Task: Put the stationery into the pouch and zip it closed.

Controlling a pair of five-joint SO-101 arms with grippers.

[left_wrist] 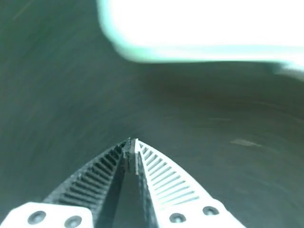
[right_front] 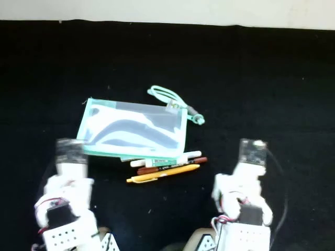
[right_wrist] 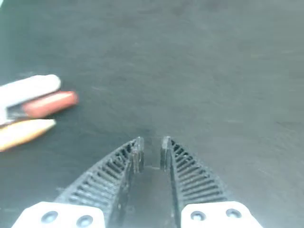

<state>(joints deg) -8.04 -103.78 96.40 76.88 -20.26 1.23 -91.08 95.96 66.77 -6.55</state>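
Note:
A translucent teal pouch (right_front: pixel 133 129) lies flat mid-table, its zipper pull and looped cord (right_front: pixel 166 96) at the far right corner. Against its near edge lie a white pen (right_front: pixel 189 155), a brown pen (right_front: pixel 175 162) and a yellow pen (right_front: pixel 163 174). My left gripper (left_wrist: pixel 131 142) hovers over bare cloth just short of the pouch's edge (left_wrist: pixel 199 33), shut with nothing in it. To the right of the pens, my right gripper (right_wrist: pixel 151 143) hangs low over the cloth, open by a narrow gap and holding nothing. The tips of the white pen (right_wrist: pixel 31 89), brown pen (right_wrist: pixel 51 104) and yellow pen (right_wrist: pixel 26 131) lie off to its side.
A black cloth (right_front: pixel 261 78) covers the table, with a pale wall strip (right_front: pixel 167 10) along the far edge. The left arm (right_front: pixel 68 178) and right arm (right_front: pixel 246 183) stand at the near edge, either side of the pens. Open cloth lies right of the pouch.

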